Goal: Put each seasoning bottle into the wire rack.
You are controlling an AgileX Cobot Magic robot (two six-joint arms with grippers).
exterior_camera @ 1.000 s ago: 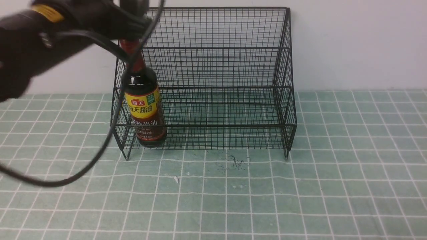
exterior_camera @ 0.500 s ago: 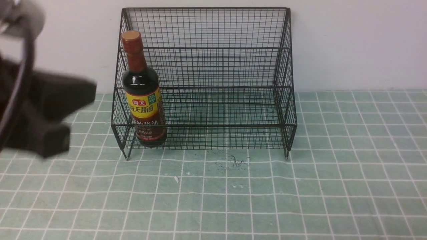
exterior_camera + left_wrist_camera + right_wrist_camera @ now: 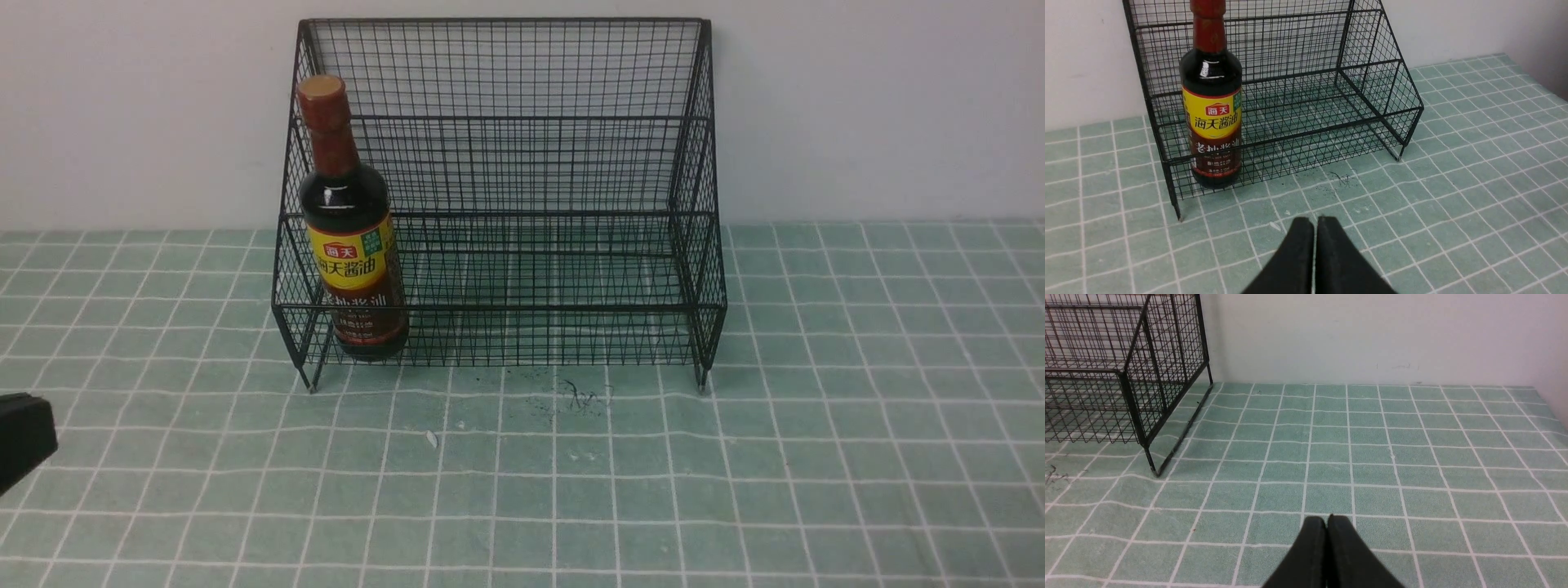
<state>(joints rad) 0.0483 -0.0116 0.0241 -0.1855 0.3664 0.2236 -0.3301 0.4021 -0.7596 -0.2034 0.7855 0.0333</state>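
A: Status of the bottle (image 3: 353,269)?
B: In the rack (image 3: 506,214), at its left end, close by the sloped side. Upright, perhaps leaning a touch.
A: Grippers?
B: Left gripper (image 3: 1314,222): fingertips together, nothing between them, well apart from the bottle. Right gripper (image 3: 1329,518): tips together too, nothing held.
A: So, done?
B: Looks so, my reading. One bottle seen, one bottle racked. No other bottle in any view, though the views may not take in everything. Likely left: only parking the arms.
A: Materials?
B: Rack: black wire, fine square mesh between thicker bars. Tall back, sides cut on a slope, short feet. Open at the front above a low mesh lip.
A: Bottle?
B: Glossy, near-black brown, probably glass. Round shoulders catching a white glint, long neck in red-brown wrap, flat-topped cap (image 3: 321,88) of paler tan. Label (image 3: 1212,114) yellow over dark red, Chinese characters.
A: Ground?
B: Table (image 3: 522,490) dull green, pale grid lines, slightly wavy. Dark scribbled marks just before the rack. Wall (image 3: 882,106) plain, whitish.
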